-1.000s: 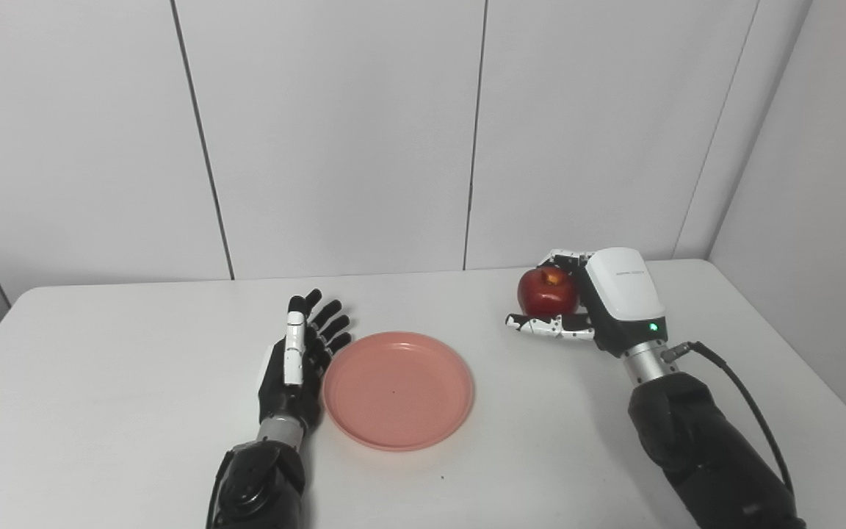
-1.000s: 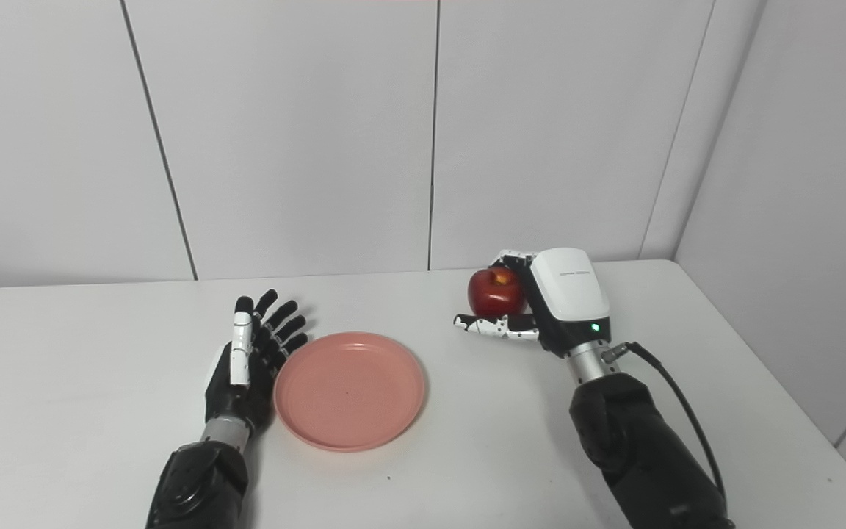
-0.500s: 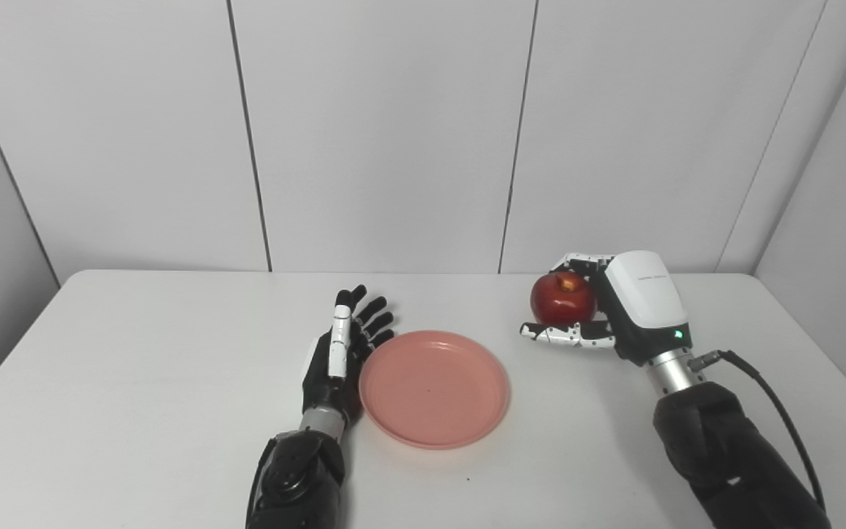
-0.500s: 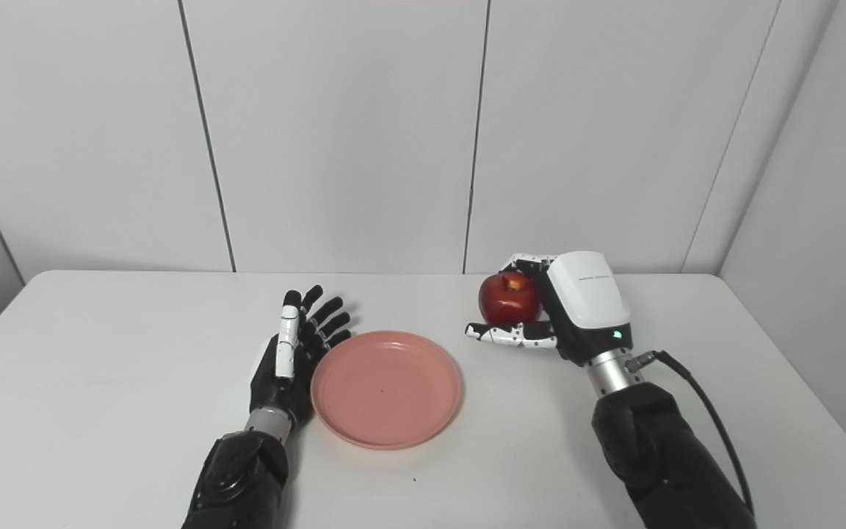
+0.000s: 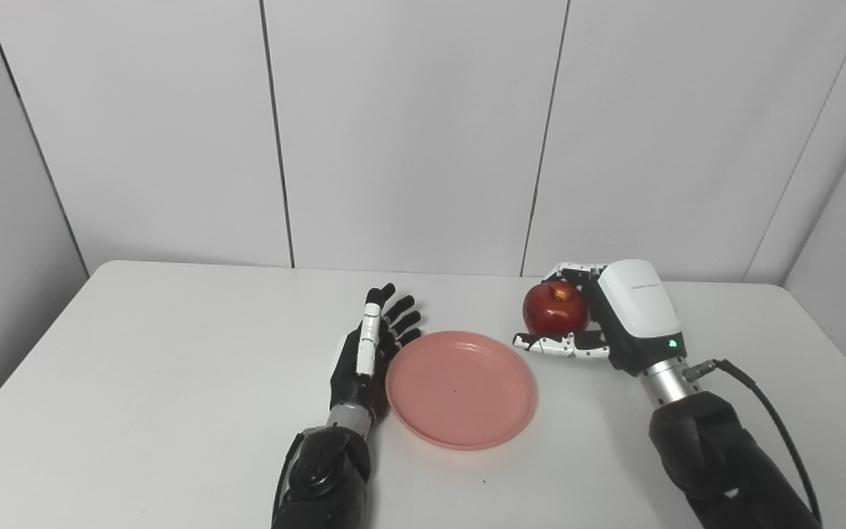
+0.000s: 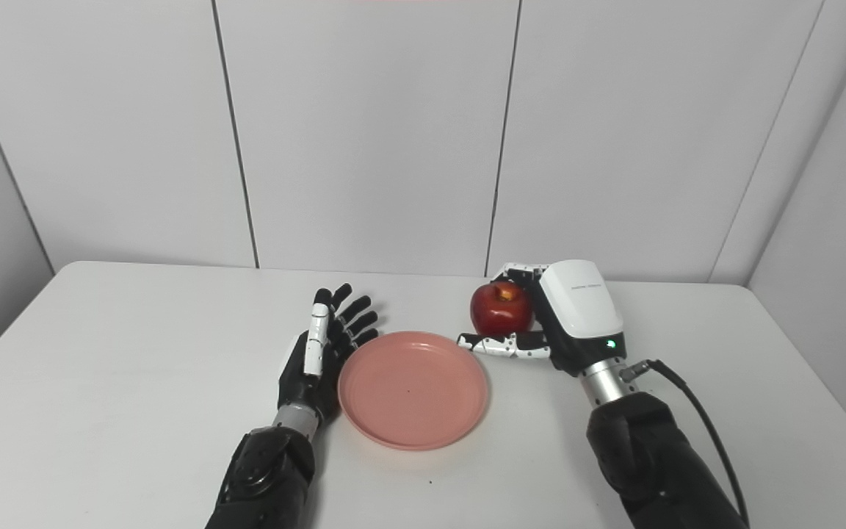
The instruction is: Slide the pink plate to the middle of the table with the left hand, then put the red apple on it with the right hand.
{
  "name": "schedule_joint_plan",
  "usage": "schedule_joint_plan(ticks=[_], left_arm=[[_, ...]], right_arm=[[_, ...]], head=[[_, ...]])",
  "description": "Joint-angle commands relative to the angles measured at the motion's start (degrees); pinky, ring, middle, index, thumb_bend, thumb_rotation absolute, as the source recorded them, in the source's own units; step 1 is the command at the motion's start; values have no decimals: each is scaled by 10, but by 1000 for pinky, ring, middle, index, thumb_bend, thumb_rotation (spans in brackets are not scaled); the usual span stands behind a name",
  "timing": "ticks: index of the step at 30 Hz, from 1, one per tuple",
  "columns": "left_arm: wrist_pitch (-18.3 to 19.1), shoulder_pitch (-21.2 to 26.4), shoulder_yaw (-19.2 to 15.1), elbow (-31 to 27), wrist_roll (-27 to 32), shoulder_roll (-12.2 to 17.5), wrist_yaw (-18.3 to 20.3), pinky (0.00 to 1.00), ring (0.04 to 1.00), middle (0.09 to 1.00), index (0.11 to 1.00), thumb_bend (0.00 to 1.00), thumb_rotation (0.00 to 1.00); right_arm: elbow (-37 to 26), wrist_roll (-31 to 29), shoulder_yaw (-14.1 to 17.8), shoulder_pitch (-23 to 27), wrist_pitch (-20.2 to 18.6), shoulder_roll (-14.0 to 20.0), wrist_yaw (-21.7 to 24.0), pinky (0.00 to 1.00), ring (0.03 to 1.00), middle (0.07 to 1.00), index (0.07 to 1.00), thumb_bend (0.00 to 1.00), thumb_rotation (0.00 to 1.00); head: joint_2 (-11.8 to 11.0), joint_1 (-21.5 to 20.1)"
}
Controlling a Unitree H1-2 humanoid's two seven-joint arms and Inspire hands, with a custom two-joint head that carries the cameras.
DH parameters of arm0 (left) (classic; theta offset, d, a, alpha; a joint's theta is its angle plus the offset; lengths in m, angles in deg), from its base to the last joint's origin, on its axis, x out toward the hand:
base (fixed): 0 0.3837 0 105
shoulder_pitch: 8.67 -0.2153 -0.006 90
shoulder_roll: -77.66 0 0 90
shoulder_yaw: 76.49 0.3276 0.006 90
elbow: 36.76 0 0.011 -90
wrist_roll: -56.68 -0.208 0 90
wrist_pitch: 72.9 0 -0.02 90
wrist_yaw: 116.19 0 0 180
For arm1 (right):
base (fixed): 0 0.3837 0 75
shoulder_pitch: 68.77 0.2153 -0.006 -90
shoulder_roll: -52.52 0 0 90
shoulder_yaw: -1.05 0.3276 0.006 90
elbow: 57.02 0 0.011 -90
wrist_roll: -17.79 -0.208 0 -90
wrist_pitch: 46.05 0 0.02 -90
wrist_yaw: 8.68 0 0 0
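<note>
Closing in on the pink plate [image 5: 462,388] since a second ago, right robot hand [image 5: 599,323] is gripping the red apple [image 5: 555,308]; left robot hand [image 5: 368,353] is resting released against the plate's rim at mid-bench [image 5: 136,382] — apple risks clipping the near rim and rolling off.

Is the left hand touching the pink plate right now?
Touching. In the left eye view the left hand stands edge-on with its palm side flush against the pink plate rim, no table showing between.
</note>
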Motion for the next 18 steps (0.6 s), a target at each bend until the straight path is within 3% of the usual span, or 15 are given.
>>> schedule_joint_plan(ticks=[1, 8, 15, 18], left_arm=[[32, -30, -1, 44, -3, -5, -12, 848, 854, 876, 907, 724, 913], [28, -29, 0, 49, -4, -4, -11, 846, 851, 870, 906, 721, 910], [26, -28, 3, 50, -7, -2, -12, 841, 850, 870, 906, 717, 917], [25, -28, 3, 51, -6, -2, -11, 846, 849, 871, 906, 713, 918]], right_arm=[[-17, 0, 3, 32, 28, 0, -11, 128, 189, 285, 426, 575, 648], [-25, 10, -4, 34, 31, -12, -1, 129, 190, 283, 421, 571, 606], [-22, 11, -11, 41, 25, -27, 21, 134, 197, 294, 431, 571, 666], [-10, 8, -12, 44, 36, -34, 18, 137, 200, 297, 437, 576, 643]], head=[[1, 0], [-1, -5], [-2, -6], [-2, -6]])
